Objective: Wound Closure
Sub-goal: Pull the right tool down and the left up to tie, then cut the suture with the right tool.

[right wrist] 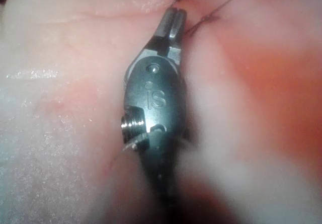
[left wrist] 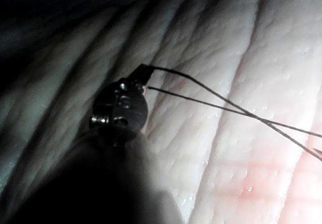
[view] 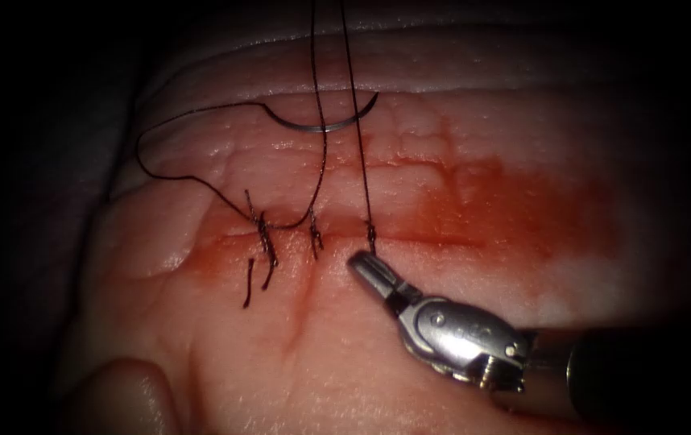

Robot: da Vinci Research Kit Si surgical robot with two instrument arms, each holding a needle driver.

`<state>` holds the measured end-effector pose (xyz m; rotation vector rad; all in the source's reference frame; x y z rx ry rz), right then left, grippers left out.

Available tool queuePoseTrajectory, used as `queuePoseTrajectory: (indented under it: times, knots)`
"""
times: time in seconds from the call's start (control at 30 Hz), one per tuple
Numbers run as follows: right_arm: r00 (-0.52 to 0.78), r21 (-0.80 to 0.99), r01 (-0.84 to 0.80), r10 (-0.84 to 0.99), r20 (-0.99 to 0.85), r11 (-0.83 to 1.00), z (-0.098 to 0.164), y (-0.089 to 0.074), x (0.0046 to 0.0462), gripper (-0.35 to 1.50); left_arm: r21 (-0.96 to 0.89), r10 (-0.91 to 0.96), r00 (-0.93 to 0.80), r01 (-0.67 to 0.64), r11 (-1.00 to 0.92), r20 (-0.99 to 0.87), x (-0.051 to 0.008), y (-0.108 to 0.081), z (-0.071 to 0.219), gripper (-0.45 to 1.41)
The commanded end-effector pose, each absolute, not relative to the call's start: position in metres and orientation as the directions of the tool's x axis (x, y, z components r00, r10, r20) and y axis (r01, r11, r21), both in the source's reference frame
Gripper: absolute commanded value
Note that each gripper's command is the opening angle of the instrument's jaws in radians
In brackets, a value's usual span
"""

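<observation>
Two thread strands clamped in left tool fingers; right tool fingers together, empty; needle loose on tissue.

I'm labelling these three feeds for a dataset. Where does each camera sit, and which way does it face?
Endoscope: above and in front, facing the cut; right tool enters from the right, the needle lies free on the tissue.
Left wrist: looks along its shaft at the left tool, holding thread.
Right wrist: looks along its shaft at its shut, empty tool.
Shared: thread and tissue.

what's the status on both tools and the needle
Left tool shut on thread. Right tool shut, empty. Needle lying free on tissue.
</observation>
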<state>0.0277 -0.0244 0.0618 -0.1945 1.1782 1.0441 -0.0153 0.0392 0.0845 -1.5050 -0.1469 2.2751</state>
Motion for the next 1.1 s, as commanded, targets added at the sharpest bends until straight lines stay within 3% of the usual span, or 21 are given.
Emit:
queuePoseTrajectory:
  times: [0.03, 0.07, 0.1, 0.13, 0.2, 0.27, 0.5, 0.77, 0.87, 1.1]
  knots:
    - [-0.002, 0.379, -0.745, 0.567, -0.824, 0.549, 0.062, -0.025, 0.0283, -0.35, -0.304, 0.386, -0.334, -0.273, -0.913, -0.86, -0.0158, 0.04, 0.085, -0.45]
    - [-0.004, 0.393, -0.726, 0.567, -0.824, 0.565, 0.062, -0.024, 0.0282, -0.35, -0.324, 0.402, -0.326, -0.269, -0.907, -0.856, -0.0156, 0.039, 0.084, -0.45]
    - [0.042, 0.344, -0.716, 0.529, -0.848, 0.607, 0.062, -0.024, 0.0277, 0.19, -0.348, 0.418, -0.314, -0.257, -0.902, -0.852, -0.0153, 0.038, 0.084, -0.45]
    - [0.042, 0.344, -0.716, 0.529, -0.848, 0.607, 0.062, -0.024, 0.0277, 0.19, -0.348, 0.418, -0.314, -0.257, -0.902, -0.852, -0.0153, 0.038, 0.084, -0.45]
    - [0.046, 0.346, -0.707, 0.528, -0.848, 0.617, 0.061, -0.023, 0.027, 0.56, -0.375, 0.43, -0.303, -0.223, -0.9, -0.85, -0.0149, 0.037, 0.083, -0.45]
    - [0.036, 0.362, -0.7, 0.536, -0.843, 0.616, 0.061, -0.022, 0.0257, 0.72, -0.399, 0.433, -0.289, -0.17, -0.901, -0.854, -0.014, 0.035, 0.081, -0.45]
    - [0.029, 0.381, -0.694, 0.553, -0.833, 0.611, 0.059, -0.021, 0.0238, 0.76, -0.454, 0.463, -0.235, -0.097, -0.886, -0.855, -0.0111, 0.029, 0.073, -0.45]
    - [0.063, 0.371, -0.702, 0.572, -0.818, 0.608, 0.059, -0.019, 0.0242, 0.52, -0.44, 0.441, -0.198, -0.052, -0.897, -0.875, -0.011, 0.025, 0.065, -0.45]
    - [0.1, 0.355, -0.727, 0.602, -0.792, 0.588, 0.06, -0.019, 0.0243, 0.36, -0.425, 0.422, -0.188, -0.027, -0.905, -0.887, -0.0117, 0.022, 0.062, -0.45]
    - [0.136, 0.337, -0.755, 0.637, -0.759, 0.563, 0.06, -0.017, 0.0243, 0.32, -0.382, 0.375, -0.164, 0.015, -0.924, -0.913, -0.0122, 0.018, 0.056, -0.45]
